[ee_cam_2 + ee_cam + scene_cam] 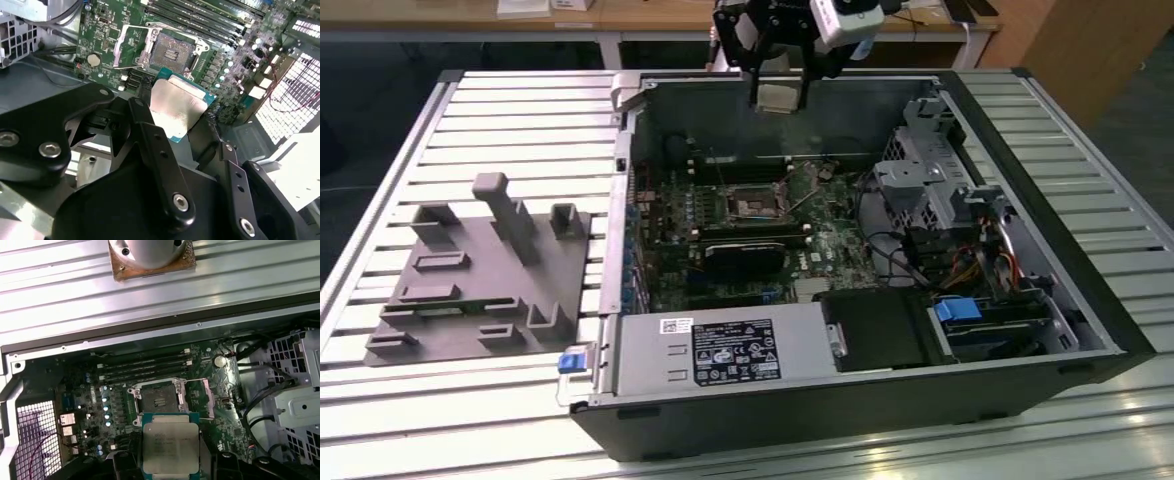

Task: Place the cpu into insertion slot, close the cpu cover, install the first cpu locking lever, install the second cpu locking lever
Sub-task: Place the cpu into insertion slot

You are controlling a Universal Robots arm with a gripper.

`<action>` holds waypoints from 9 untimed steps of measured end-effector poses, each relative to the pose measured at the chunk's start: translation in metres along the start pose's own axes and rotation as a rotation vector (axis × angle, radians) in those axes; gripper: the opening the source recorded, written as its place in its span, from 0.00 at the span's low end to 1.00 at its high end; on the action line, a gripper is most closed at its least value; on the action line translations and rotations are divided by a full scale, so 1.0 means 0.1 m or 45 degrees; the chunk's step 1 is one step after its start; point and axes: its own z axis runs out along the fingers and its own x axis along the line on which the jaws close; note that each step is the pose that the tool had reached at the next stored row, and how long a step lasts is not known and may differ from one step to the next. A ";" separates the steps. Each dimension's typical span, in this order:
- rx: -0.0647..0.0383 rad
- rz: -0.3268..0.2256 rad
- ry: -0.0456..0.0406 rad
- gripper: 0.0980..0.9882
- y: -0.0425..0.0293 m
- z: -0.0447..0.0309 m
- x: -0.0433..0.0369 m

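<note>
**Desk:** What does the arm hold over the open computer case (1067, 330)?

**Field:** The gripper (778, 88) is clamped on the cpu (778, 99), one finger on each of two opposite edges. The chip hangs high above the green board (834, 235), well apart from the insertion slot (758, 203).

**Desk:** What would make the placing go well?

**Field:** Judging from the frames, a square and level chip. The socket looks bare and its cpu cover (204, 399) appears swung aside, so the way in seems free. The chip should go down flat and straight, with its edges matched to the metal rim. It should never be slid across the dark centre, where contacts could probably bend.

**Desk:** Which camera tells what?

**Field:** The exterior view gives the height, with the chip near the case's far wall and clear of the board. In the first wrist view the sides of the cpu (170, 447) run roughly parallel with those of the insertion slot (157, 400). In the second wrist view the black fingers (150, 135) are seen pinching the cpu (177, 107) at its green border.
</note>
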 end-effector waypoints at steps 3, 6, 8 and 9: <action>0.000 0.009 -0.001 0.50 -0.004 0.000 0.019; 0.000 0.016 -0.001 0.50 -0.005 0.000 0.027; 0.000 0.028 -0.002 0.50 -0.006 0.001 0.030; -0.001 0.036 -0.003 0.50 -0.006 0.002 0.032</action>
